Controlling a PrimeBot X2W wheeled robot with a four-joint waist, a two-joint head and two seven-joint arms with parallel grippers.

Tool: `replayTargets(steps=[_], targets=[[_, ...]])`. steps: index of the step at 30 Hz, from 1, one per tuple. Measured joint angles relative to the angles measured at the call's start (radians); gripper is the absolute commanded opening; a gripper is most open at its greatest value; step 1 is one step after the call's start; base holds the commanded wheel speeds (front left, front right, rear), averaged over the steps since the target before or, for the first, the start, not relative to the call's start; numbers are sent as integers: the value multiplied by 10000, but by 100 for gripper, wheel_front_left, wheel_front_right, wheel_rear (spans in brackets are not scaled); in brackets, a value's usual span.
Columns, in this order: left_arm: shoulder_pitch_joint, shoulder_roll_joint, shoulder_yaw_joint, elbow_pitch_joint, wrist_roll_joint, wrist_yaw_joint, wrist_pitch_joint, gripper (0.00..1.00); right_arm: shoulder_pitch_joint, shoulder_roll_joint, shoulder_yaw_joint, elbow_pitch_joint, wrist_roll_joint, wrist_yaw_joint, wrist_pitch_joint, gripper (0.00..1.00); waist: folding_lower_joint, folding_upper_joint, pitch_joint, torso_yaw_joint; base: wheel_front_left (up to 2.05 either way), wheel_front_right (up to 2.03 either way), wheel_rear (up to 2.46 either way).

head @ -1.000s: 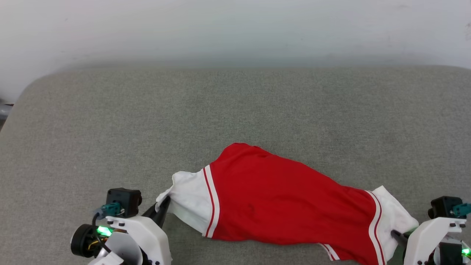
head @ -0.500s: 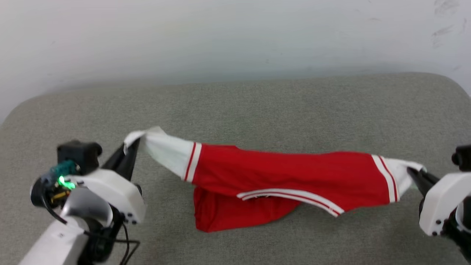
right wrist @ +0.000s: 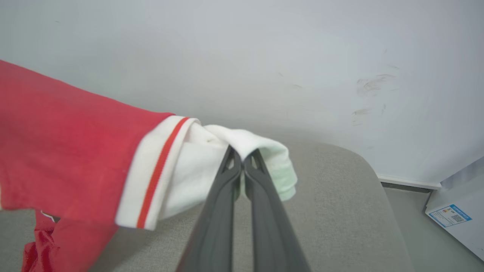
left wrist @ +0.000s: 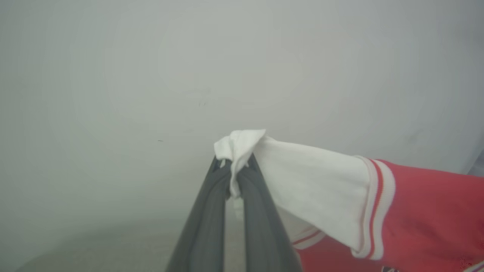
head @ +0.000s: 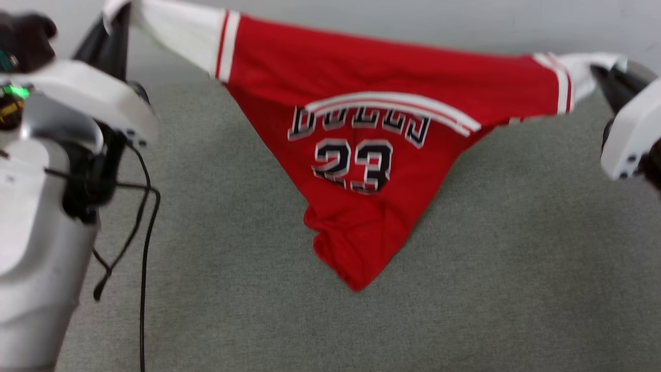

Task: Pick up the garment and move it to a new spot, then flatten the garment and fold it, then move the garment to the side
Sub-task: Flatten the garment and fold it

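Above the far half of the grey upholstered cushion point(head: 516, 258), the red number-23 jersey point(head: 372, 67) hangs stretched between the two grippers, its top line lifted clear of the fabric. The left gripper point(left wrist: 234, 177) has its fingers pressed together on the bunched tip of one white sleeve end, over the cushion's far left corner. The right gripper point(right wrist: 242, 160) pinches the other white sleeve end the same way, jaws closed on the cloth, over the far right edge. Between them the shoulders run taut and nearly level, with a striped band just inside each grip. The red body sags to a point over the cushion's middle, its lettering facing the head camera; whether that lowest fold touches the cushion cannot be told. A black cable point(head: 144, 232) dangles beside the left arm.
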Motion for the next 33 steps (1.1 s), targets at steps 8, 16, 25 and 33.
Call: replayTargets(steps=[8,16,25,33], targets=[[-3195,-130,67,2360,481,-566,-840,0,-3328,-82,489,1565,-314,2,-757,0,1,0,1081,-25,0,0,0],[-5865,-138,-105,4065,1030,-999,-1363,0,-6297,196,669,3386,-888,2,-2201,0,1,0,2000,-94,0,0,0],[-7502,-500,-351,5944,1141,-1503,-1653,0,-8326,732,809,5655,-1218,0,-3839,0,1,0,2726,-134,0,0,0],[-7772,-761,-512,7574,1016,-1910,-1965,0,-8844,1233,1273,7532,-1080,0,-4876,0,0,0,3476,-226,0,0,0]])
